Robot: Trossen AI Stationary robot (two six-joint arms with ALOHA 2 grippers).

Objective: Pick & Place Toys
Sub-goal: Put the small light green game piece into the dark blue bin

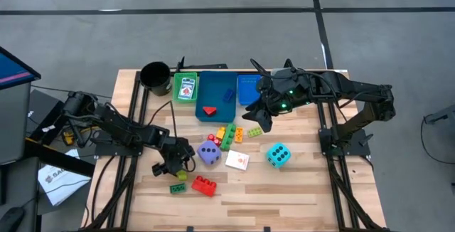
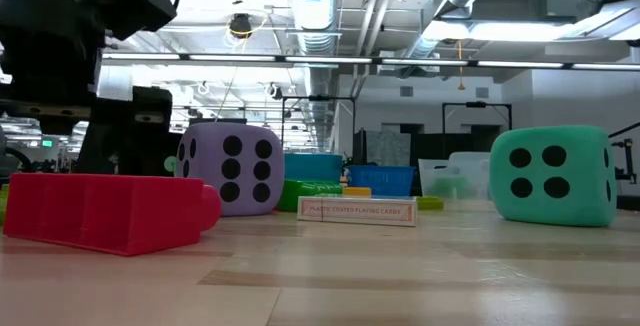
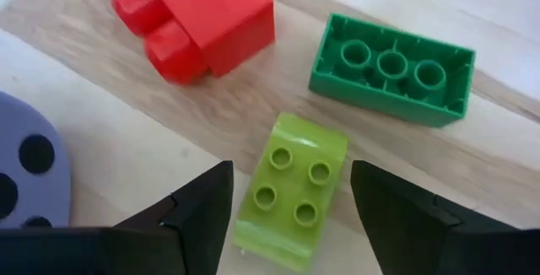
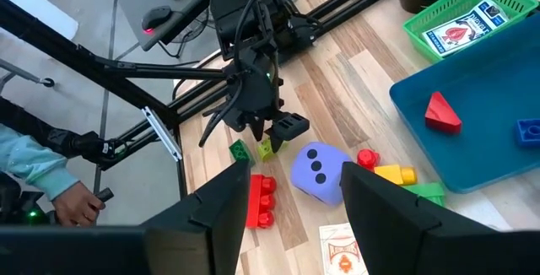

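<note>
A lime-green brick (image 3: 291, 186) lies studs-up on the wooden table, beside a green brick (image 3: 392, 68) lying hollow side up and a red brick (image 3: 198, 18). My left gripper (image 3: 291, 216) is open, pointing down, with one finger on either side of the lime brick, not touching it. It also shows in the high view (image 1: 176, 166). The purple dice (image 1: 208, 153) sits just right of it. A white card box (image 1: 237, 160) and the teal dice (image 1: 278, 155) lie farther right. My right gripper (image 1: 257, 118) is open and empty, above the table near the blue tray (image 1: 220, 82).
The blue tray holds a red piece (image 1: 209, 110) and a blue brick (image 1: 229, 95). A green tray (image 1: 176, 90) with a card, a blue basket (image 1: 247, 88) and a black cup (image 1: 155, 75) stand along the far edge. Mixed bricks (image 1: 227, 134) cluster mid-table. A person's hand (image 4: 76, 201) shows beyond the table.
</note>
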